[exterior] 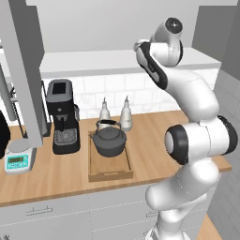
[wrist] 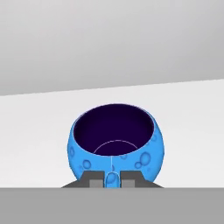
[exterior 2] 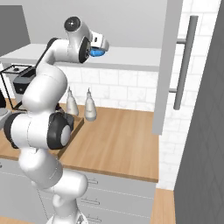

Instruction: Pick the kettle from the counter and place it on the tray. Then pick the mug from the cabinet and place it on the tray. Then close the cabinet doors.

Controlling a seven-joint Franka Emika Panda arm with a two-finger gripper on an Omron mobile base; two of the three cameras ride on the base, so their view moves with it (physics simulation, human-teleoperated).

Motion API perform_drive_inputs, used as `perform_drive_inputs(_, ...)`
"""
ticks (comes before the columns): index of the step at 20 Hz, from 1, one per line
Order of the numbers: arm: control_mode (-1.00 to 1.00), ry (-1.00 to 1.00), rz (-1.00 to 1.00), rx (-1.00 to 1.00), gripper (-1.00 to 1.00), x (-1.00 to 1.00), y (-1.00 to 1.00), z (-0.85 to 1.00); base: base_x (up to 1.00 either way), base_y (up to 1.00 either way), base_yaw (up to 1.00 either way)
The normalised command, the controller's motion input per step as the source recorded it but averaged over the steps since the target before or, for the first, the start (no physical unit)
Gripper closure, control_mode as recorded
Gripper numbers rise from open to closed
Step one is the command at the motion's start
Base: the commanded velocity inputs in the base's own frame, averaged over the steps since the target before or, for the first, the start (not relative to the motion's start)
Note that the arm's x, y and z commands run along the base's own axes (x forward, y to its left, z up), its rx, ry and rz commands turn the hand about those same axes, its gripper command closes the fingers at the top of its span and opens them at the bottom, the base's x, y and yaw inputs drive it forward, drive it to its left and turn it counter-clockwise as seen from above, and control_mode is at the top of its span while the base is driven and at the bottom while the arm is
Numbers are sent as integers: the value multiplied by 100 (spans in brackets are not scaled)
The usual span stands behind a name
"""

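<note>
The mug [wrist: 116, 142], bright blue with a dark inside, sits upright at the lower centre of the hand view on the cabinet's pale shelf [wrist: 35, 131]. Its handle is pinched between the two fingertips [wrist: 92, 180] of the gripper [wrist: 112, 180], whose jaws are pressed together on it. In the right base view the mug [exterior 2: 99, 53] shows as a blue patch at the upper left, at the end of the raised arm. In the left base view, the kettle [exterior: 109, 139] stands on the tray [exterior: 109, 174] at the frame's centre, on the wooden bench [exterior: 56, 176]. Left of the tray stands a black coffee machine [exterior: 62, 116]; two pale bottles [exterior: 115, 112] stand behind it. An open cabinet door [exterior 2: 167, 65] hangs at the upper right of the right base view.
</note>
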Motion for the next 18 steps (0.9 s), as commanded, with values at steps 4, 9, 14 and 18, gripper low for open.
perform_drive_inputs(4, -100, -6, 18, 0, 100, -79, -3, 2, 0, 0, 0)
perform_drive_inputs(9, -100, -11, 18, 0, 100, -93, -2, 8, 0, 0, 0)
perform_drive_inputs(14, -100, -16, 22, 0, 100, -100, 0, 9, 0, 0, 0)
perform_drive_inputs(18, -100, -5, 22, 0, 100, -100, 0, 11, 0, 0, 0)
